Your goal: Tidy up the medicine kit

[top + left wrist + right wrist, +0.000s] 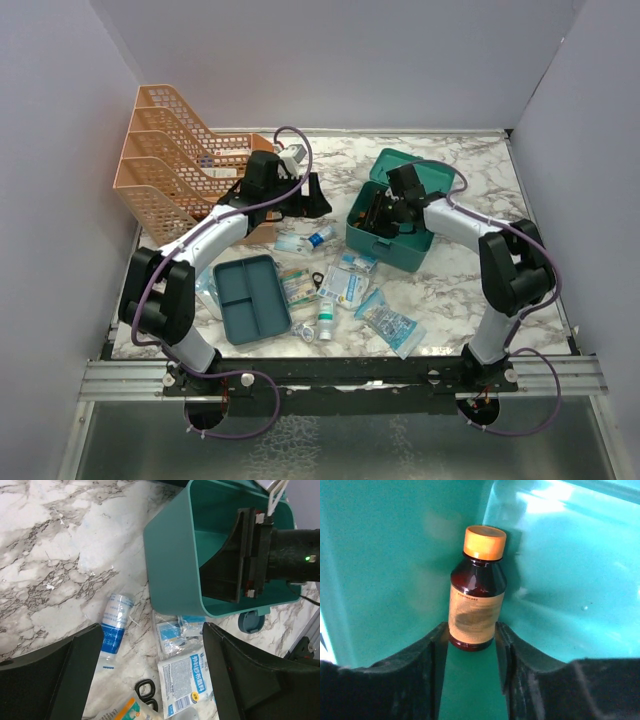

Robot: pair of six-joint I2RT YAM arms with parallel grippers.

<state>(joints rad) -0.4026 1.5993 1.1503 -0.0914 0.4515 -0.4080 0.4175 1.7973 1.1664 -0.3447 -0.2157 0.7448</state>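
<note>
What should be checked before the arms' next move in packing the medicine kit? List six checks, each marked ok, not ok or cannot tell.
1. medicine kit open: ok.
2. brown bottle inside kit: ok.
3. right claw pinching bottle's sides: ok.
4. Bottle standing upright: cannot tell.
5. left claw open, empty: ok.
6. All supplies packed: not ok; packets lie on table.
</note>
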